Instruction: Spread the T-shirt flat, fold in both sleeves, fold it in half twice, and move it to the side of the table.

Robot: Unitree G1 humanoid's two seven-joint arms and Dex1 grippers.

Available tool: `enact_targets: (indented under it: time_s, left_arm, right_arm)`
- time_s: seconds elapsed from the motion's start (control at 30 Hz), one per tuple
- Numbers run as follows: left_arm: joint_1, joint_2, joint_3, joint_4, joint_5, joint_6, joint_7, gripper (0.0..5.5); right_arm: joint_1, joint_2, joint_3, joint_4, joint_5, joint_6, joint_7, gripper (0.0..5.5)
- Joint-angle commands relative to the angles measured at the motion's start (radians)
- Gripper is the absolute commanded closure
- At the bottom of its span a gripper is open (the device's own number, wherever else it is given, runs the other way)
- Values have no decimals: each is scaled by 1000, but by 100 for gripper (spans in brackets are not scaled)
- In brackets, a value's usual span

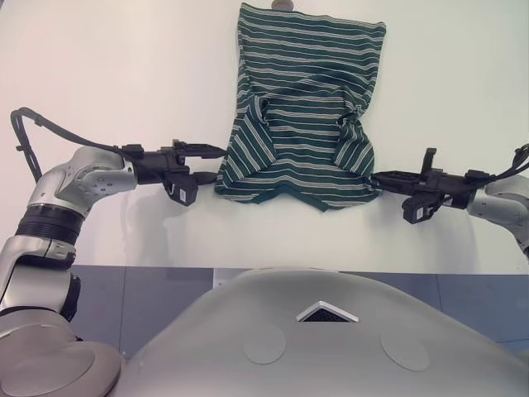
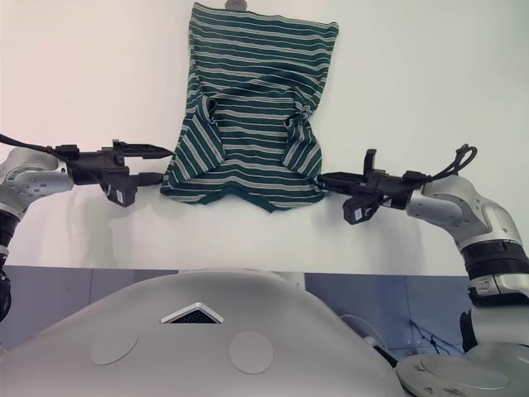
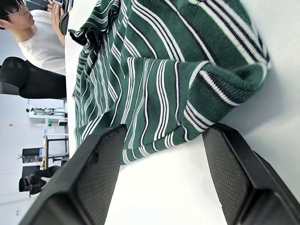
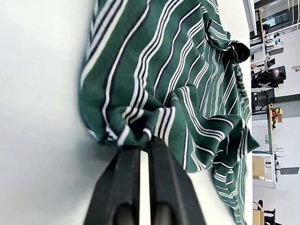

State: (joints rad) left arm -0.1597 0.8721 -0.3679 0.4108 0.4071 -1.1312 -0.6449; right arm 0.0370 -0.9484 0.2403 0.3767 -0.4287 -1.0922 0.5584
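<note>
A green T-shirt (image 1: 306,99) with white stripes lies on the white table (image 1: 99,66), sleeves folded in, its near edge, the collar and shoulders, slightly uneven. My left gripper (image 1: 216,164) is open at the shirt's near left corner, one finger (image 3: 101,173) on each side of the shoulder corner (image 3: 225,89), which lies just beyond the fingertips. My right gripper (image 1: 376,176) is at the near right corner, shut on a pinch of the T-shirt (image 4: 154,70) that puckers at its tips (image 4: 140,145).
The table's front edge (image 1: 248,267) runs just below both arms. Bare white tabletop stretches to the left (image 1: 99,66) and right (image 1: 463,74) of the shirt.
</note>
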Motion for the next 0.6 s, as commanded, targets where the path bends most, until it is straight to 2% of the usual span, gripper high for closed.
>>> enact_targets:
  time_s: [0.03,0.13,0.17,0.27,0.33,0.4,0.5,0.6]
  left_arm:
    - [48,16,-80,19,120,-6,-33,305]
    - [35,0,-113,20,111,14,-44,360]
    - [49,8,-132,-3,27,88,-108,387]
    - [114,84,-187,-173,-274,413,-363,448]
    - [150,157,-198,-342,-493,697,-520,501]
    - [184,227,-185,-502,-706,970,-609,542]
    - [178,252,-110,-651,-960,1251,-622,547]
    - [58,140,-11,-608,-1059,1442,-527,547]
  right_arm:
    - [22,-10,52,-34,8,54,56,550]
    - [42,-32,87,-99,169,200,171,550]
    - [58,-55,104,-163,284,338,273,550]
    - [97,-140,122,-377,573,709,501,550]
    - [105,-183,105,-488,690,885,578,550]
    - [106,-219,78,-554,787,1032,648,550]
    - [96,-239,1,-631,966,1236,689,550]
    - [-52,-137,-63,-597,1092,1426,625,550]
